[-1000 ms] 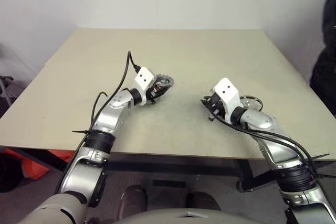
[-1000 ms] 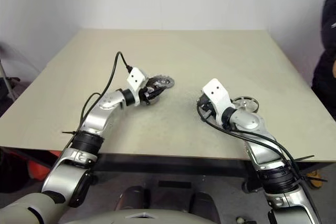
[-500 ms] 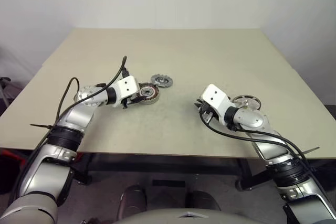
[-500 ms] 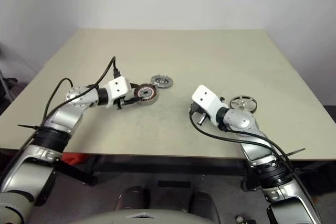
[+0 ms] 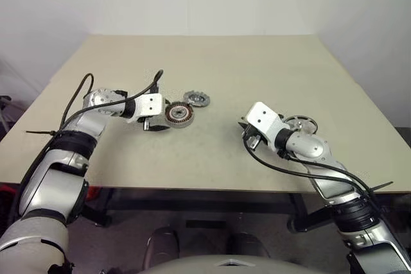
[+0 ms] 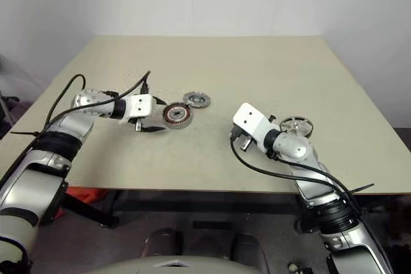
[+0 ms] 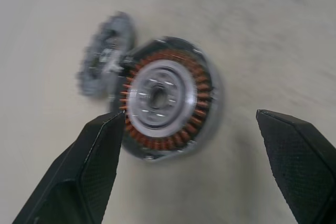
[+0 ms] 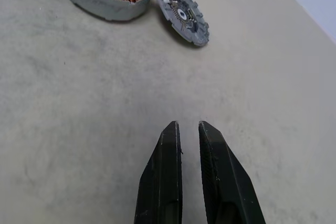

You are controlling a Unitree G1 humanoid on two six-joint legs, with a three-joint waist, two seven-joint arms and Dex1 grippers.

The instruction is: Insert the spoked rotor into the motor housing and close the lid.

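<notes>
The motor housing (image 5: 179, 115) lies flat on the table (image 5: 212, 68), windings up, its central well holding no rotor, so it looks ready to receive one. The lid (image 5: 197, 99) rests touching its rim at about one o'clock, seemingly parked within reach for closing. The left claw (image 7: 202, 145) stands wide open around the housing, gripping nothing. The spoked rotor (image 5: 300, 124) lies well apart at about three o'clock, beside the right arm, whose right claw (image 8: 189, 141) is nearly closed and empty.
</notes>
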